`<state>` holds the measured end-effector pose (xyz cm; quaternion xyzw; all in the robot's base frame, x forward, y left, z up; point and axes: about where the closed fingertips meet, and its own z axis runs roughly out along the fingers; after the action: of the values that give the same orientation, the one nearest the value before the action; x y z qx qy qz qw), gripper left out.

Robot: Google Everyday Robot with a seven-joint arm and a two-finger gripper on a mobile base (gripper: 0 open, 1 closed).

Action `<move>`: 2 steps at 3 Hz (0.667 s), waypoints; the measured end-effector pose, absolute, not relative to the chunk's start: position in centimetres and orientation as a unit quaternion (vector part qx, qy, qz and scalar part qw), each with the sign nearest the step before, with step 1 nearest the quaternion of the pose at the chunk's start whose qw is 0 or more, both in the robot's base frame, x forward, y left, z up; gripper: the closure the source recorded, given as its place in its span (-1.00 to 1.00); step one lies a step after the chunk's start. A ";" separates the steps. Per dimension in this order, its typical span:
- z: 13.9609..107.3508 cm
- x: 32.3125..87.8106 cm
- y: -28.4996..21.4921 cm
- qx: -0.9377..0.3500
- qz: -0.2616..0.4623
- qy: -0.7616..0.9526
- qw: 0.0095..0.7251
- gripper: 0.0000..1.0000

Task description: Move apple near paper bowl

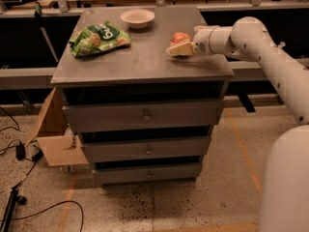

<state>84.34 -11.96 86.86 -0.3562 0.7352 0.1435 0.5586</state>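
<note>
The red and orange apple is on the right part of the grey cabinet top. My gripper reaches in from the right and is starting to close around the apple. One cream finger lies across the apple's near side and the other is hidden behind it. The off-white paper bowl stands empty at the back middle of the top, well to the left of and behind the apple.
A green snack bag lies on the left part of the top. The cabinet has three drawers below. A cardboard box and cables are on the floor to the left. A rail runs behind the cabinet.
</note>
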 end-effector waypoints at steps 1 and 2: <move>86.2 85.2 -10.8 -0.371 0.160 0.731 0.550 -0.01; 86.6 85.8 -10.1 -0.376 0.166 0.726 0.552 0.43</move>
<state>85.75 -10.06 86.61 -0.3760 0.7259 0.1656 0.5516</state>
